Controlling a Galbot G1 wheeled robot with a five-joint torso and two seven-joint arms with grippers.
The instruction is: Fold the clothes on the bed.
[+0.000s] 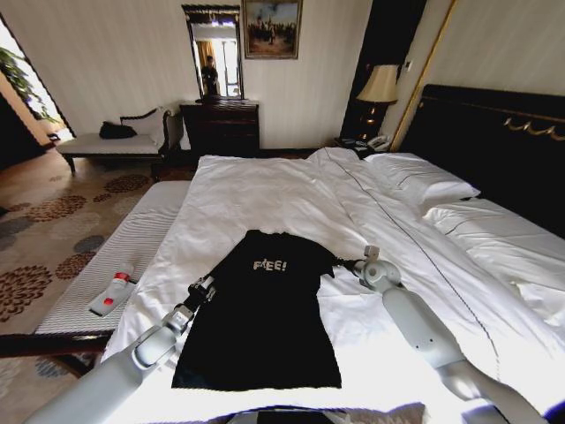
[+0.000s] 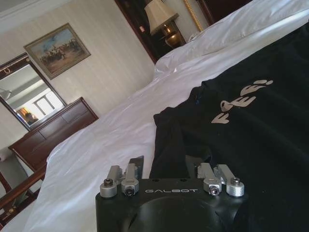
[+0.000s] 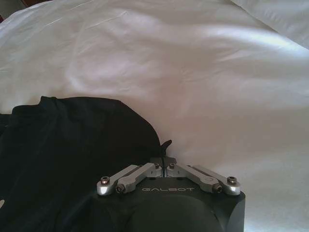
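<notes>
While the black shirt lies flat on the bed, the left gripper, jaws spread wide, sits at its left edge; the right gripper pinches the opposite edge. Soft, light cloth; best held by hems.

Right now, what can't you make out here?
- Head view: the odd second letter of the T-shirt's white lettering is hard to read.
- Right wrist view: the right pincer is shut at the T-shirt's edge; black on black hides any grip.
- Left wrist view: one tip of the open left pincer blends into black cloth.
</notes>
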